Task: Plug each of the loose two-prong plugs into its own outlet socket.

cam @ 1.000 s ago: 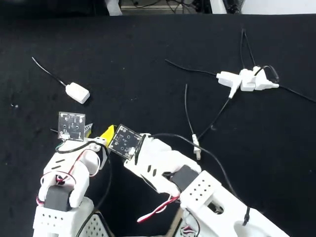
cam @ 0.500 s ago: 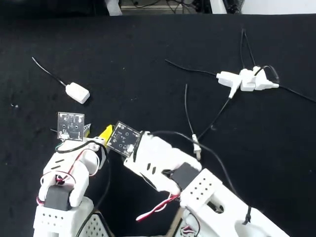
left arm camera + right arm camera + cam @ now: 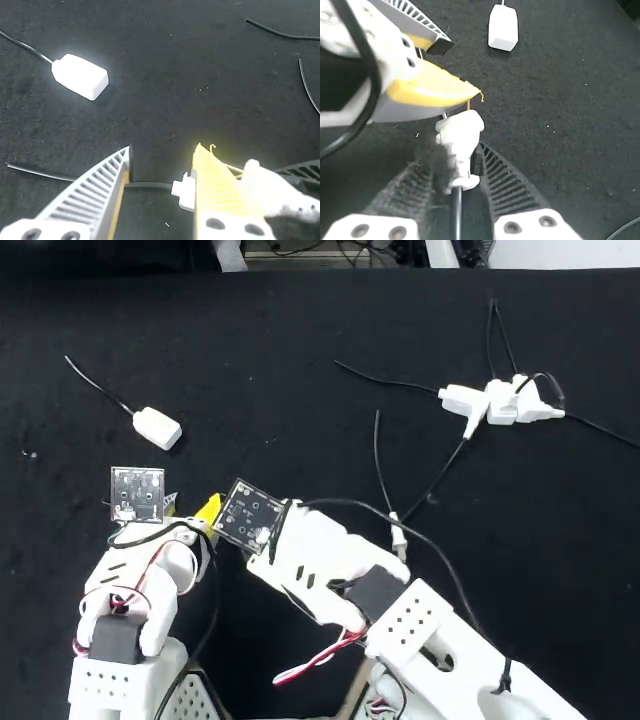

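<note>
Over the black table (image 3: 300, 350), right gripper (image 3: 459, 156) clamps a white plug (image 3: 461, 131); left gripper (image 3: 162, 150) gapes half open.

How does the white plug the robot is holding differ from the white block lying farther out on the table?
The plug is pinched in the right tool; the block lies loose on the black table, touched by nothing. The plug is slim and lumpy; the block is a smooth rounded box. Both are white with a thin black cord.
</note>
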Action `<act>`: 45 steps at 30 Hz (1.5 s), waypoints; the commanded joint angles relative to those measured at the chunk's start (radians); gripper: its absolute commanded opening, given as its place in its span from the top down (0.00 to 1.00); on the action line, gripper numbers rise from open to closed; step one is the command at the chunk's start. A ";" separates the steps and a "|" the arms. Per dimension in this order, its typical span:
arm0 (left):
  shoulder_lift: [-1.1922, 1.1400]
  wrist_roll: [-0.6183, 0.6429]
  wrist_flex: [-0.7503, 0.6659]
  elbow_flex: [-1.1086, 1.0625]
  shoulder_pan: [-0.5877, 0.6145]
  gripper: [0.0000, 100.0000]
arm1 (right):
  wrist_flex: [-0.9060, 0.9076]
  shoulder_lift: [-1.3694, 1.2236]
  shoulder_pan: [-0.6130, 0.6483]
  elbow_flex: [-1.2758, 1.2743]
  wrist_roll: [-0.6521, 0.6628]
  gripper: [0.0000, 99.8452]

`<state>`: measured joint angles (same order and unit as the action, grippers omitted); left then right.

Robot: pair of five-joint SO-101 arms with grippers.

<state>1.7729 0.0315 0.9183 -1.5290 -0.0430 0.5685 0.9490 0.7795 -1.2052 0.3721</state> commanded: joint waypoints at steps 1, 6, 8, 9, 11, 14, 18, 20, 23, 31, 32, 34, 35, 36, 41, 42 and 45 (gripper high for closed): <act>-0.011 -0.009 -0.006 0.002 -0.004 0.79 | 0.000 0.035 0.015 0.088 -0.006 0.99; -0.011 -0.009 -0.006 0.002 -0.004 0.79 | 0.003 0.030 0.015 0.065 -0.006 0.99; -0.011 -0.009 -0.006 0.002 -0.004 0.79 | 0.002 0.033 0.015 0.047 -0.006 0.99; -0.011 -0.009 -0.006 0.002 -0.004 0.79 | 0.002 0.033 0.015 0.036 -0.011 0.99; -0.011 -0.008 -0.003 0.001 -0.004 0.79 | 0.002 0.035 0.015 0.012 -0.015 0.99; -0.011 -0.006 0.002 -0.001 -0.010 0.79 | 0.000 0.035 0.015 -0.039 -0.017 0.99; -0.011 -0.005 0.032 -0.022 -0.025 0.79 | 0.000 0.035 -0.041 -0.131 -0.017 0.99; -0.011 -0.005 0.041 -0.024 -0.051 0.79 | 0.000 0.035 -0.103 -0.162 -0.017 0.99; -0.018 -0.005 0.051 -0.028 -0.082 0.79 | 0.028 0.028 -0.181 -0.176 -0.017 0.99; -0.018 -0.003 0.087 -0.035 -0.119 0.79 | 0.175 0.027 -0.247 -0.173 0.032 0.99; -0.018 -0.003 0.087 -0.035 -0.119 0.79 | 0.183 0.027 -0.247 -0.173 0.046 0.99; -0.018 -0.003 0.089 -0.035 -0.120 0.79 | 0.192 0.025 -0.247 -0.170 0.063 0.99; -0.018 -0.003 0.091 -0.035 -0.124 0.79 | 0.192 0.024 -0.247 -0.168 0.068 0.99; -0.018 -0.003 0.100 -0.035 -0.124 0.79 | 0.192 0.013 -0.247 -0.166 0.074 0.99; -0.018 -0.003 0.135 -0.024 -0.125 0.79 | 0.226 -0.162 -0.218 -0.088 0.098 0.99; -0.018 -0.003 0.135 -0.024 -0.125 0.79 | 0.238 -0.213 -0.196 -0.062 0.098 0.99; -0.018 -0.003 0.137 -0.024 -0.125 0.79 | 0.245 -0.364 -0.118 0.012 0.098 0.99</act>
<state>1.7561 0.0315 1.0487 -1.5750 -0.1565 0.8032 0.7096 0.5953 -1.2958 0.4580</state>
